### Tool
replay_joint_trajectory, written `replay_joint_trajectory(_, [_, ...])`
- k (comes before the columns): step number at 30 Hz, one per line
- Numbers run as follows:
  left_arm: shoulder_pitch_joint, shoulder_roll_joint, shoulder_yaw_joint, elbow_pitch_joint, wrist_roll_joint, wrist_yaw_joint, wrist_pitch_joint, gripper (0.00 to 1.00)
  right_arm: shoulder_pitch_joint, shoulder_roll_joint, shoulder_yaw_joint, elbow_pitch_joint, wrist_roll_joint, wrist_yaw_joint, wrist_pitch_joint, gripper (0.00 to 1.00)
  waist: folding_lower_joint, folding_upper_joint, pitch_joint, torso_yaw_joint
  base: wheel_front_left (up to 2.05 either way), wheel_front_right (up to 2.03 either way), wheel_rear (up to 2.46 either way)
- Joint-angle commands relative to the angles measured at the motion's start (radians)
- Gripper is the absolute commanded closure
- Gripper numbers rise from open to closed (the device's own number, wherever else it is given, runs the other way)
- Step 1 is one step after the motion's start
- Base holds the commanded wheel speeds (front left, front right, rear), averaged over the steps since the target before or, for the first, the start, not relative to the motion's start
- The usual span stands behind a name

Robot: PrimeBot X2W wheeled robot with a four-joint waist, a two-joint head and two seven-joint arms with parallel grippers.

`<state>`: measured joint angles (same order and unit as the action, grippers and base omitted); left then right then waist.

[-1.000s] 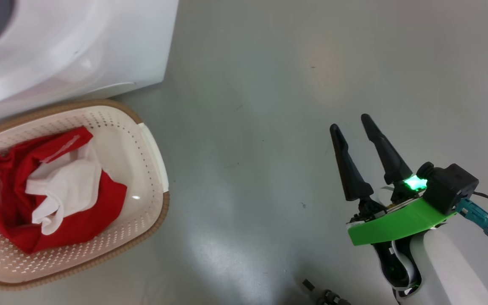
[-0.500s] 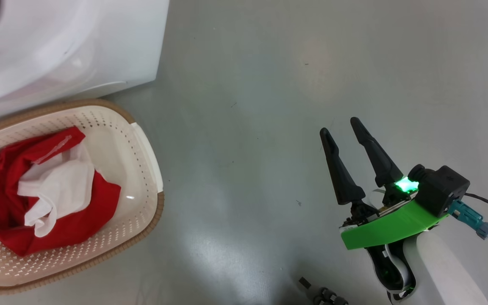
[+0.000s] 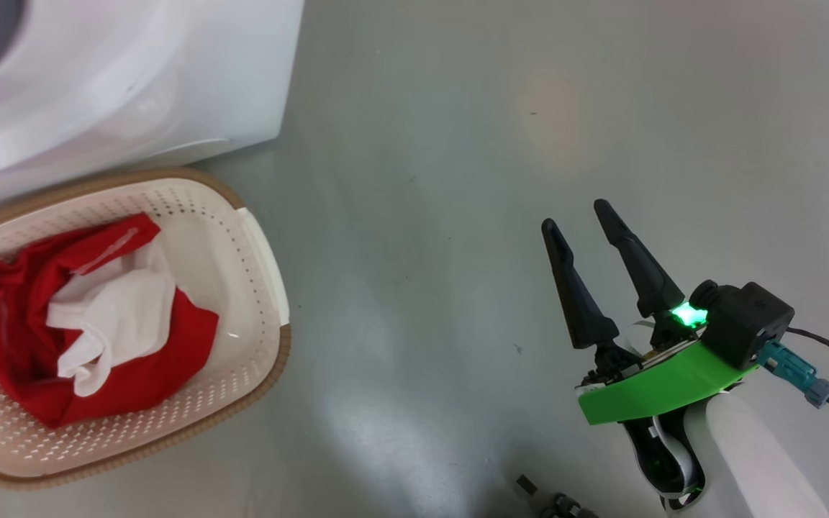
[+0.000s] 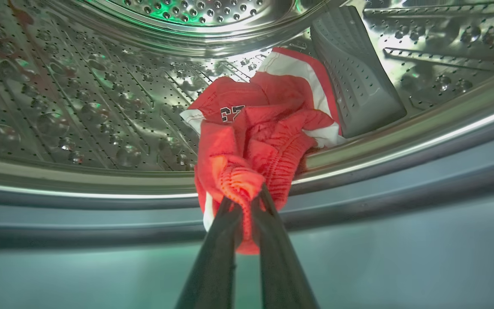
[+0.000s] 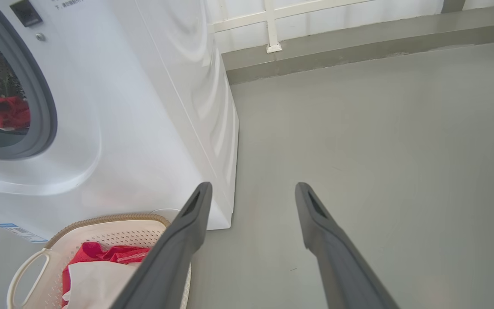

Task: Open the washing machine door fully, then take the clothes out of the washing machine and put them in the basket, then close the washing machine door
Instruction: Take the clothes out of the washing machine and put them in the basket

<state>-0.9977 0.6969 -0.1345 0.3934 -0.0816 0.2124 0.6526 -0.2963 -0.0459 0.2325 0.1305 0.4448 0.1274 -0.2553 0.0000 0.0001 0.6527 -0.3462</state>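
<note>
While the left tool (image 4: 247, 199) clamps tight on a bunched red fold, the clothes (image 4: 268, 124) trail ahead of it into the washing machine (image 4: 79, 111): soft, light, likely to drape and snag. The right tool (image 3: 576, 216) gapes, empty.

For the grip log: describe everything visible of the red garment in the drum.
The red garment is crumpled fabric with white trim, dark print and a gathered band. It lies bunched in the perforated steel drum beside a grey paddle, spilling over the lip. The left tool is shut on its near fold.
</note>
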Motion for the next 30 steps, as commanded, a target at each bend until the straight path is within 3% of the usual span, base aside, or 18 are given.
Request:
replay_joint_trajectory(1, [0.011,0.043,0.038,-0.034,-0.009,0.011,-0.018,1.00,-0.002,-0.004,0.011,-0.020,-0.018,0.003,-0.006,0.00,0.0000,-0.0001,-0.009,0.014,0.00,0.00,0.00])
replay_joint_trajectory(19, [0.100,-0.095,0.025,-0.109,-0.083,0.043,-0.321,1.00,0.044,-0.012,-0.019,-0.016,-0.185,0.003,-0.006,0.00,0.0000,-0.0001,-0.116,0.139,0.00,0.00,0.00])
replay_joint_trajectory(30, [0.212,-0.145,0.064,-0.198,-0.149,0.052,-0.532,1.00,0.084,-0.036,-0.022,-0.017,-0.212,0.003,-0.006,0.00,0.0000,-0.0001,-0.199,0.183,0.00,0.00,0.00])
